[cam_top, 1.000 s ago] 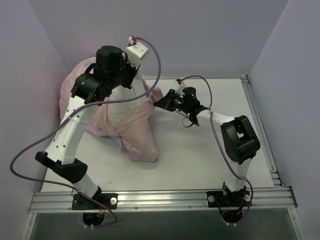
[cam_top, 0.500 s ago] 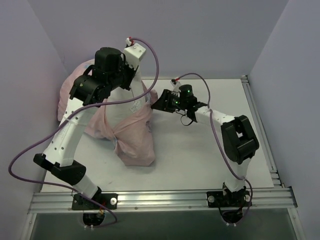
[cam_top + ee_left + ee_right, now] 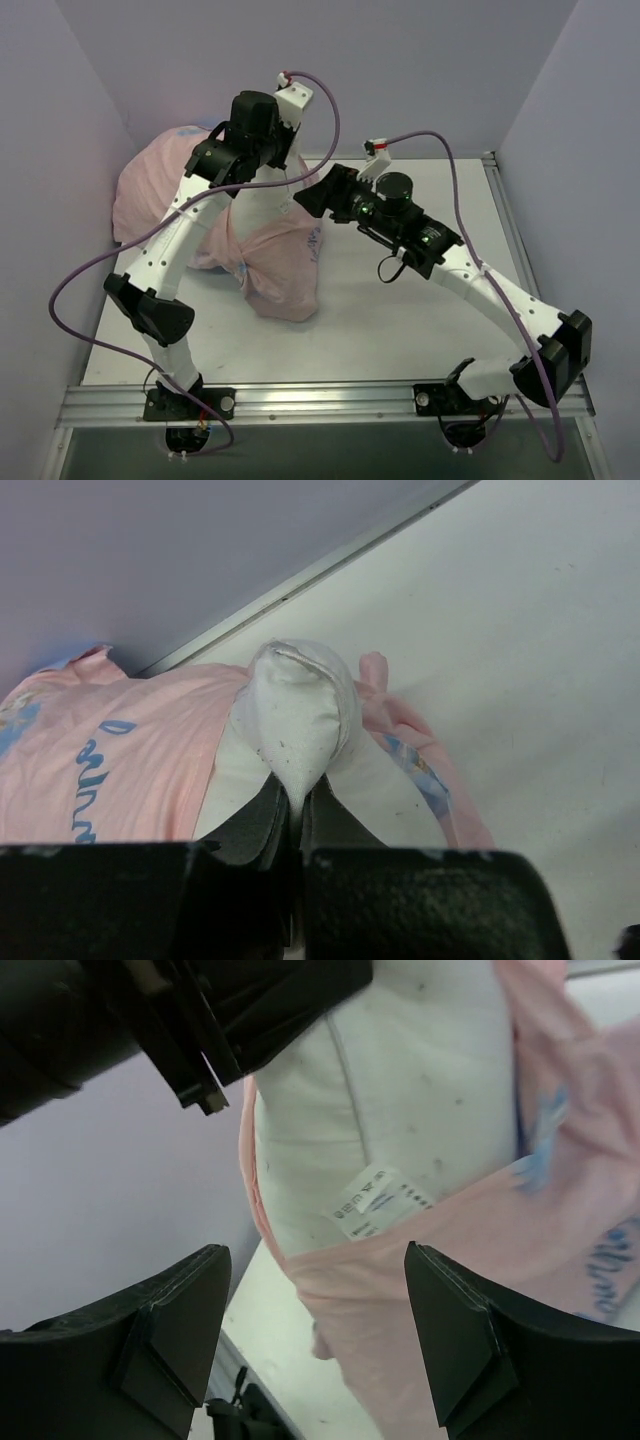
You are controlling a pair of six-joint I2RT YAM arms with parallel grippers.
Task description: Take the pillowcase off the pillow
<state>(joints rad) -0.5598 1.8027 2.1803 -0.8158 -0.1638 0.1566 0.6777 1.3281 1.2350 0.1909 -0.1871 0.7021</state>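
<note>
My left gripper (image 3: 268,172) is shut on a corner of the white pillow (image 3: 262,208) and holds it raised over the back left of the table. In the left wrist view that pinched corner of the pillow (image 3: 296,712) sticks up from between the closed jaws. The pillowcase (image 3: 282,272), pale pink side out, hangs bunched round the pillow's lower part and spreads to the left, with bits of blue print on the pillowcase (image 3: 130,765). My right gripper (image 3: 318,195) stands open just right of the pillow, nothing between its fingers. It faces the pillow (image 3: 400,1090), a white label (image 3: 382,1200) and the pillowcase (image 3: 450,1290).
Lavender walls close in at the back and on both sides. The white table (image 3: 420,320) runs to a metal rail (image 3: 320,398) at the near edge. Purple cables (image 3: 90,275) loop off both arms. The left gripper's black body (image 3: 200,1010) fills the top left of the right wrist view.
My right gripper has opened and let the pink fabric go, and its arm has lifted, its elbow swinging out to the near right. The left arm has carried the pillow's corner down and to the right.
</note>
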